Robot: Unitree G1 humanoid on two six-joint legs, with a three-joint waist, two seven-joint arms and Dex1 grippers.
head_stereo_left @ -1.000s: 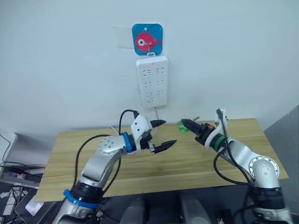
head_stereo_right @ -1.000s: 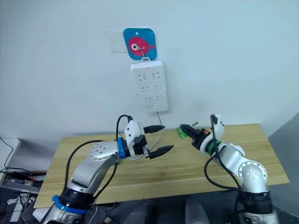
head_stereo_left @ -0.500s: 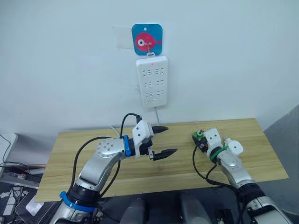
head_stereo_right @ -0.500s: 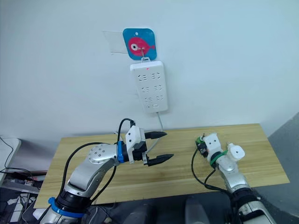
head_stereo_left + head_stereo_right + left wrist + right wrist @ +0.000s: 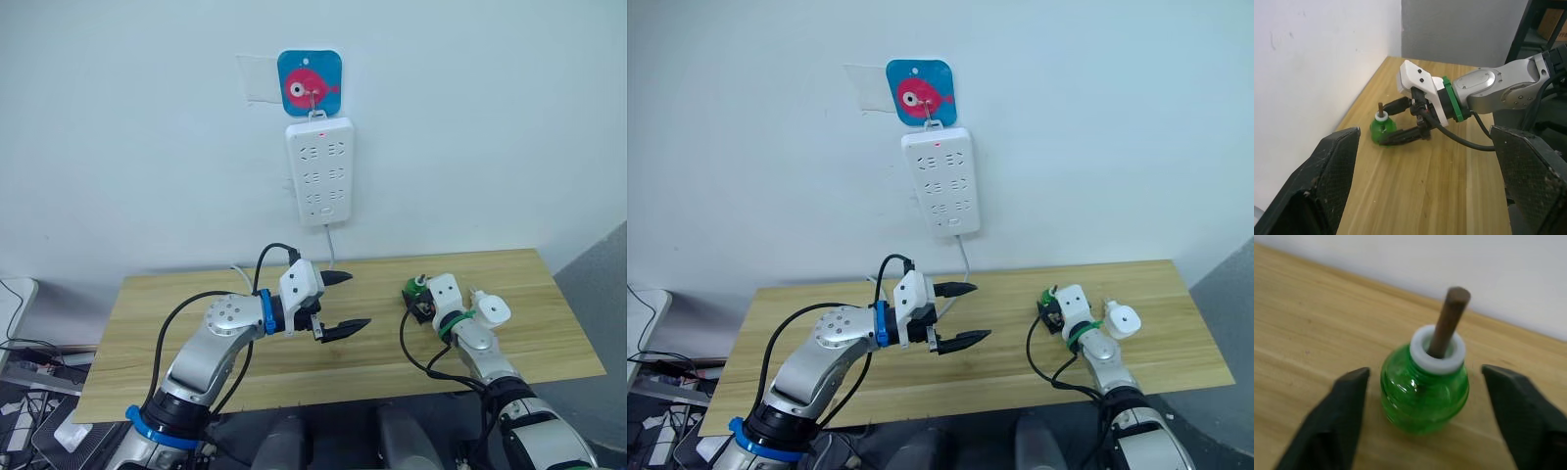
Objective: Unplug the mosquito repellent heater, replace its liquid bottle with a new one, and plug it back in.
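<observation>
Hovering below and a little left of the long white multi-socket power strip (image 5: 319, 171) on the wall, the robot's left gripper (image 5: 358, 300) hangs over the pale wooden table (image 5: 157, 323) with its two black fingers spread wide and nothing between them. We judge that it waits there for its part in the swap.

The strip itself carries no plug, so we take the unplugging as done.

Below and right of the strip, close to the wall, a small round green glass bottle with a white collar and brown wick (image 5: 1424, 389) stands upright on the table. The right gripper (image 5: 1388, 123) is brought in level with it, one finger on each side, jaws apart and clear of the glass. We read that as either a bottle just set down or one about to be taken up, and cannot say which.

Further right of the strip, just beside the right forearm, we make out the small white rounded plastic mosquito repellent heater (image 5: 1122, 320). It appears to lie on the table with its grey-holed face up, within reach for refitting.
</observation>
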